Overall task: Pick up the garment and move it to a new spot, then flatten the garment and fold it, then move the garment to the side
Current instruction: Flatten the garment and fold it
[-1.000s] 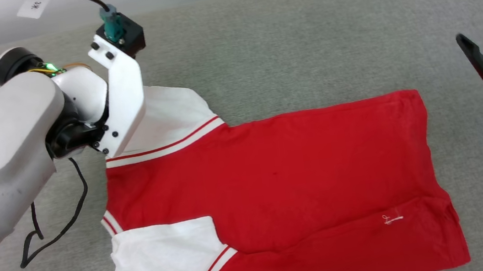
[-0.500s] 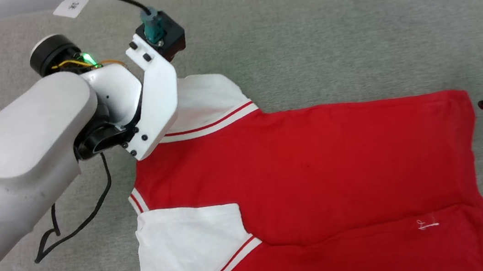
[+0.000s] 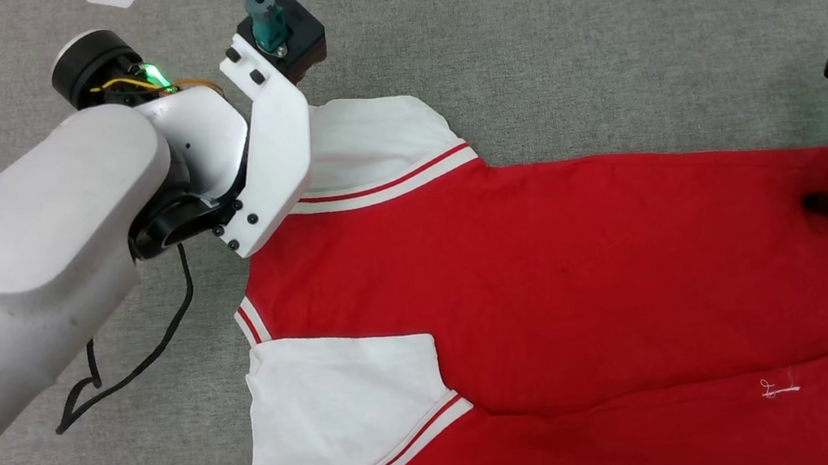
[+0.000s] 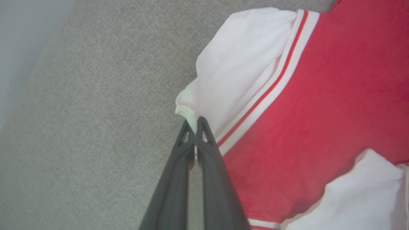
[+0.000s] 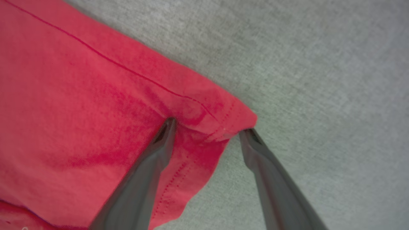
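Garment (image 3: 561, 270) clamped at sleeve edge (image 4: 187, 108) by left end effector (image 4: 195, 123); hem corner (image 5: 236, 118) newly straddled by right end effector (image 5: 208, 126), wide apart, unclosed. Likely prelude to the fold.

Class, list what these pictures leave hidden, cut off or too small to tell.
- Head view: the garment runs off the bottom edge.
- Head view: the embroidered mark is too small to read.
- Head view: a white wrist bracket covers the sleeve corner pinched by the left hand.
- Right wrist view: whether the open right hand touches cloth is unclear.
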{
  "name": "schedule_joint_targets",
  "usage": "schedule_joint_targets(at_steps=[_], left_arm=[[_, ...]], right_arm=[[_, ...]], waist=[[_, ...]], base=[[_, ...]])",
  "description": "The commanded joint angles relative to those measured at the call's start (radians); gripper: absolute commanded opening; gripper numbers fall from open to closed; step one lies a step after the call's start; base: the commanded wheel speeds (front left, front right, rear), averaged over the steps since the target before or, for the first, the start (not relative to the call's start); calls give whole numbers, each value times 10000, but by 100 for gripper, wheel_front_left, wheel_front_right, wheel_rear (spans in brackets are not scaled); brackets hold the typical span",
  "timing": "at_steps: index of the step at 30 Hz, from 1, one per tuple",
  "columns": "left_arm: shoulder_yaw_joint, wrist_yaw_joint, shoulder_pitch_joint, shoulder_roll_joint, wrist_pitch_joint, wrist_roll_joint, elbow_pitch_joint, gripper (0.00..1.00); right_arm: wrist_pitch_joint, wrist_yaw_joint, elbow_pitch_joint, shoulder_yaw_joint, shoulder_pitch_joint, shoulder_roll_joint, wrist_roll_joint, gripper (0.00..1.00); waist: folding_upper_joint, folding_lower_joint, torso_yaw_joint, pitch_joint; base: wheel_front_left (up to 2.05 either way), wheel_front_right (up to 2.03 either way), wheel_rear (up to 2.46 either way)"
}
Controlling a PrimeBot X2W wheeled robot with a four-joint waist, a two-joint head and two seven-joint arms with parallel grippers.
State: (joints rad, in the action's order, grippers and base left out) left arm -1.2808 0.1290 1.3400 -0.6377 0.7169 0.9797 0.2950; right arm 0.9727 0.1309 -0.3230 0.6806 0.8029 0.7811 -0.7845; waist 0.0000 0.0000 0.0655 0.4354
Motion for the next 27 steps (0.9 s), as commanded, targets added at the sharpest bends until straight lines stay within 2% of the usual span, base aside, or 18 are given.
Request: schedule_joint_targets(at_steps=[1,2,3,4,9,16,27], left_arm=[[9,-1,73,-13,-82,9,36,0],[8,-1,68,-26,-99,9,59,0],[6,-1,47,-28,-141,0,86,0],[4,-1,-26,-30,-162,-32,108,0],[4,-1,-473,-110,-536,-12,222,0],[1,-1,-1195,-202,-1248,77,193,0],[1,-1,-2577,-1076,-1516,106,-984,0]], right_arm=[[-61,-4,-293,417,-307,-242,-119,100],[-177,-6,-297,527,-299,-260,-167,49],[-402,-4,-283,553,-259,-279,-253,33],[-580,-6,-323,523,-200,-333,-340,0],[-1561,-3,-314,820,208,-276,-191,0],[-3095,-4,-409,1265,160,-274,-445,0],[-4658,-6,-82,1991,-1035,517,-1071,0]], waist=[[0,0,18,45],[0,0,6,55],[0,0,-4,54],[0,0,-22,20],[0,0,-219,-410],[0,0,-307,-1613],[0,0,-10,-3292]], base=[[0,0,0],[0,0,0],[0,0,0],[0,0,0],[0,0,0],[0,0,0],[0,0,0]])
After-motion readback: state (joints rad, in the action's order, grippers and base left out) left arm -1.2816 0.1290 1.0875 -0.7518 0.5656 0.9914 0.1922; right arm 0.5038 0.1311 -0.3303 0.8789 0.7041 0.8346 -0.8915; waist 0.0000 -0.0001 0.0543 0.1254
